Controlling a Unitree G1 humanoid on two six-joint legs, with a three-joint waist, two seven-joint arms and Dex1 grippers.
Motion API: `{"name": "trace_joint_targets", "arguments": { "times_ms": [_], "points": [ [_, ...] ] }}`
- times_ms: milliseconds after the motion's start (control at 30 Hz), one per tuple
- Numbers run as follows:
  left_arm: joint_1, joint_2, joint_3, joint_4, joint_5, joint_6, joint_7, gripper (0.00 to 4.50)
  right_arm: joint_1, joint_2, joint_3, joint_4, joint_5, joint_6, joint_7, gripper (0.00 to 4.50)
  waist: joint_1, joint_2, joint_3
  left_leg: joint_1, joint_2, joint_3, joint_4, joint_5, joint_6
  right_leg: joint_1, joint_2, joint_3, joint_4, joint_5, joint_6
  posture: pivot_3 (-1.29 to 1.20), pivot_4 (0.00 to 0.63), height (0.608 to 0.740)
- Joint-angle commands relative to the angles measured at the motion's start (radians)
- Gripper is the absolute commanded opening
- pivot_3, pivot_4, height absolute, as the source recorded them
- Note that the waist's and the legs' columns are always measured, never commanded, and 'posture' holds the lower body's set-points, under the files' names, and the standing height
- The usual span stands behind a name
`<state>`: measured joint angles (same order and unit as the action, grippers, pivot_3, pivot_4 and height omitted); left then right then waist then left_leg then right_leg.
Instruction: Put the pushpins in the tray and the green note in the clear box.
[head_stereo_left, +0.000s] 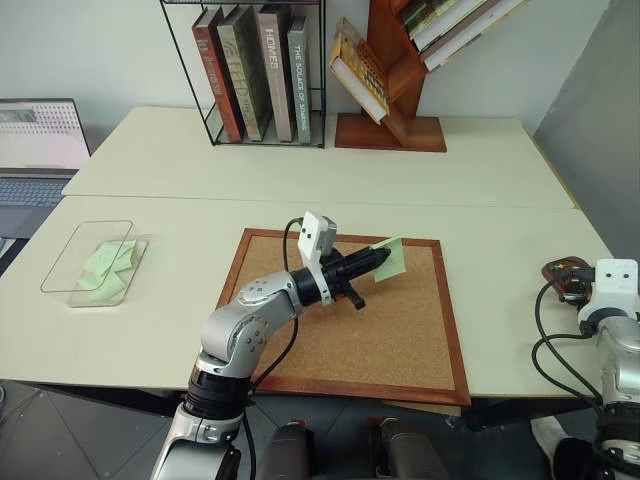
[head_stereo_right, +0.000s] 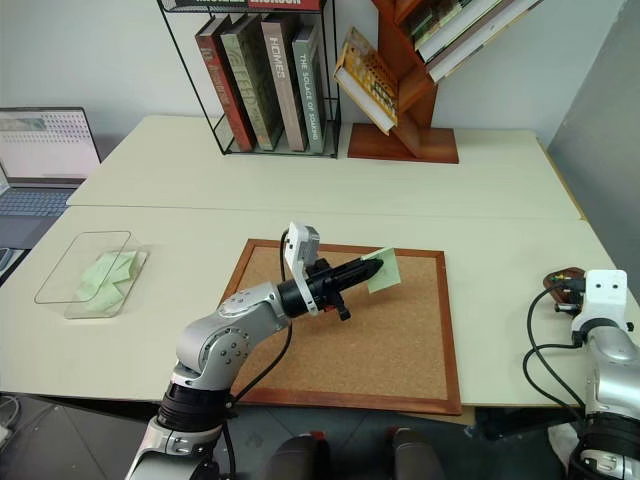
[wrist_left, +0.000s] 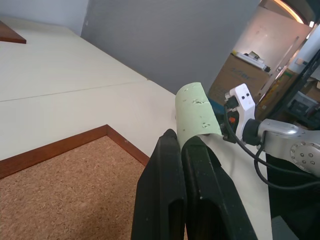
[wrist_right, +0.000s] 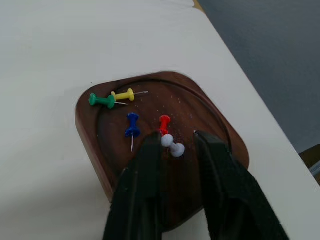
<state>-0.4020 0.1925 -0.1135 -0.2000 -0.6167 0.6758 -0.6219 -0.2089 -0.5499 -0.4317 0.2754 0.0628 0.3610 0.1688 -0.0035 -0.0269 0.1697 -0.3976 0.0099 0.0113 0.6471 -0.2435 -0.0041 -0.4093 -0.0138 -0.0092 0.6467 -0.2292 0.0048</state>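
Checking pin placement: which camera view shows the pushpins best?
The right wrist view: the pushpins lie in the tray beneath the open right gripper. In the head views the tray is mostly hidden behind that wrist.

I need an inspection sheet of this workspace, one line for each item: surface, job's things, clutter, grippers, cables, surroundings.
Surface: pale table with a cork board lying flat on it.
Job's things: green note pinched above the cork board; clear box at the robot's left, green notes already inside; tray at the robot's right, holding green, yellow, blue, red and white pushpins.
Clutter: nothing seen.
Grippers: left gripper shut on the green note; right gripper open over the tray, nothing between its fingers.
Cables: black cable looping beside the right arm.
Surroundings: laptop, wire book rack, wooden bookshelf.
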Motion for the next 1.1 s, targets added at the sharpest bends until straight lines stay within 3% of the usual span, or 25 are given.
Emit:
{"name": "trace_joint_targets", "arguments": {
  "times_ms": [33,400,567,833,1100],
  "points": [
    [-0.002,-0.006,-0.002,-0.047,0.002,-0.021,0.0,0.0,-0.013,-0.018,-0.016,-0.002,0.015,0.002,-0.011,2.06,0.001,0.0,0.0,0.0,0.0,0.0,0.0,0.0,0.0,0.0,0.0,0.0,0.0,0.0,0.0,0.0,0.15,0.74],
    [-0.012,-0.014,-0.01,-0.034,0.008,-0.03,-0.004,0.0,-0.003,-0.028,-0.052,-0.07,0.041,0.041,-0.032,4.49,0.0,0.0,0.0,0.0,0.0,0.0,0.0,0.0,0.0,0.0,0.0,0.0,0.0,0.0,0.0,0.0,0.15,0.74],
    [-0.021,-0.017,-0.004,-0.029,0.006,-0.028,-0.003,0.0,0.03,-0.032,-0.098,-0.201,0.113,-0.003,0.02,4.49,0.001,0.002,0.0,0.0,0.0,0.0,0.0,0.0,0.0,0.0,0.001,0.0,0.0,0.0,0.0,0.0,0.15,0.74],
    [-0.034,-0.014,0.009,-0.036,-0.004,-0.018,0.001,0.0,0.086,-0.059,-0.065,-0.356,0.108,-0.087,0.095,4.49,0.0,0.002,0.0,0.0,0.0,0.0,0.0,0.0,0.0,0.0,0.001,0.0,0.0,0.0,0.0,0.0,0.15,0.74],
    [-0.035,0.093,0.16,-0.075,0.014,0.002,0.108,0.0,0.023,-0.044,0.132,-0.582,0.288,-0.123,0.373,4.49,-0.013,0.002,0.0,0.001,0.004,-0.003,0.0,0.0,0.0,0.0,0.006,0.0,0.0,0.0,0.0,0.0,0.15,0.74]
  ]
}}
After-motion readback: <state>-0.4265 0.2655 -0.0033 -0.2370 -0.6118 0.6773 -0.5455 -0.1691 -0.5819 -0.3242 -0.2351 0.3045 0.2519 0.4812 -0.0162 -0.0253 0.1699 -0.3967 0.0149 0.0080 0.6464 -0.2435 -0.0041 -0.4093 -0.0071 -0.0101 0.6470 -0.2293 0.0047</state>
